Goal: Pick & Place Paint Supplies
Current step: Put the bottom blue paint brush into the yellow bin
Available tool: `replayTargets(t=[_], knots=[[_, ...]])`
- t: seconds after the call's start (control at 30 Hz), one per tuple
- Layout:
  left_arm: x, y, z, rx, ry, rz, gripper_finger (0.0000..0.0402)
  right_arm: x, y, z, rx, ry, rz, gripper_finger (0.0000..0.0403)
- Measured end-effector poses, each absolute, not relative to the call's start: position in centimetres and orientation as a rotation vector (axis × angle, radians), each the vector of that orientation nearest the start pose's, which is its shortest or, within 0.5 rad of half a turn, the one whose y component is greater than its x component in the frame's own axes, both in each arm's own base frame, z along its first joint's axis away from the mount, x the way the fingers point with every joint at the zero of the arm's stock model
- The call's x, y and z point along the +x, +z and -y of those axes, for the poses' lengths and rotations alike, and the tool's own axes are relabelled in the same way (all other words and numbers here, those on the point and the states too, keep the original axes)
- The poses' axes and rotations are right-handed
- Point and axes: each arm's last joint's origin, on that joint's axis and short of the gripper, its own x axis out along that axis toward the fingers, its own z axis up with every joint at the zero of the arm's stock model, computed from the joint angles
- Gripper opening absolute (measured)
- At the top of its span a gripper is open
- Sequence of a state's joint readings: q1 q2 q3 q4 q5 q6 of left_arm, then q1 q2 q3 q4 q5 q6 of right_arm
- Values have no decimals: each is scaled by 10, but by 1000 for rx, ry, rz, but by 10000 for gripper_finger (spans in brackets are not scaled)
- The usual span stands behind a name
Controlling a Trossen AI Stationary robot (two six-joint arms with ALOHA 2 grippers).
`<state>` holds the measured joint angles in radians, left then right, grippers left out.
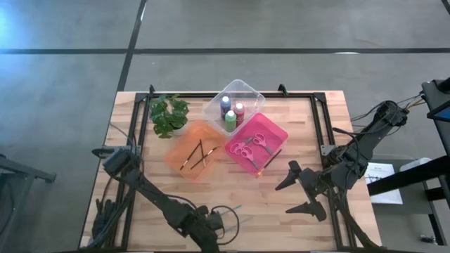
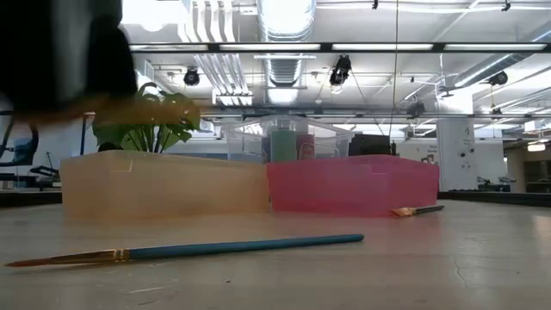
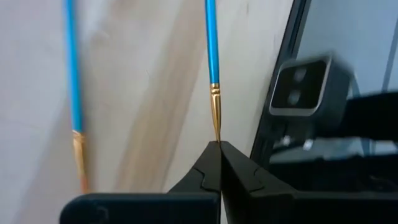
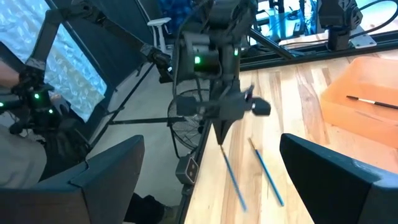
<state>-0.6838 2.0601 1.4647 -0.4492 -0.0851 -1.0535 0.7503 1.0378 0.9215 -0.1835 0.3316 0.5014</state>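
My left gripper (image 3: 219, 144) is at the table's near edge (image 1: 213, 226), shut on a blue-handled paintbrush (image 3: 212, 50) with a gold ferrule. The right wrist view also shows this gripper (image 4: 221, 138) pointing down. A second blue brush (image 2: 232, 249) lies flat on the table beside it. A third brush (image 2: 417, 210) lies against the pink tray (image 1: 256, 144), which holds the pink-handled scissors (image 1: 253, 143). Three brushes (image 1: 198, 153) lie in the orange tray (image 1: 184, 140). The paint bottles (image 1: 230, 112) stand in the clear tray (image 1: 242, 90). My right gripper (image 1: 283, 199) is open and empty at the right. My left gripper pinches the brush's bristle tip (image 3: 217, 135) between the free ends of its two fingers. The fingers come from above, pointing down and in line with the brush. The brush (image 4: 231, 177) slants down below them; whether its free end touches the table, I cannot tell.
A leafy green plant (image 1: 169, 116) stands at the far left beside the orange tray. The three trays sit close together in the table's middle. A camera on a dark frame (image 3: 301, 87) stands at the near edge beside my left gripper.
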Motion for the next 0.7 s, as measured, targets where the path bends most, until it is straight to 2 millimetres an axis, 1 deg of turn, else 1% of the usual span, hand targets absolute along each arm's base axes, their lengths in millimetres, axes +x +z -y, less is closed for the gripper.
replayTargets(t=[0.13, 0.3, 0.47, 0.6, 0.7], knots=[[333, 187, 258, -568, 108, -1050, 0, 172, 334, -148, 333, 338, -359, 370], [332, 213, 234, -538, 229, -966, 0, 172, 333, -148, 331, 338, -362, 370], [332, 231, 199, -507, 359, -959, 0, 172, 333, -148, 329, 336, -367, 370], [335, 239, 167, -499, 459, -987, 0, 172, 332, -148, 337, 334, -371, 370], [333, 245, 144, -469, 522, -1027, 0, 172, 332, -147, 347, 332, -373, 370]])
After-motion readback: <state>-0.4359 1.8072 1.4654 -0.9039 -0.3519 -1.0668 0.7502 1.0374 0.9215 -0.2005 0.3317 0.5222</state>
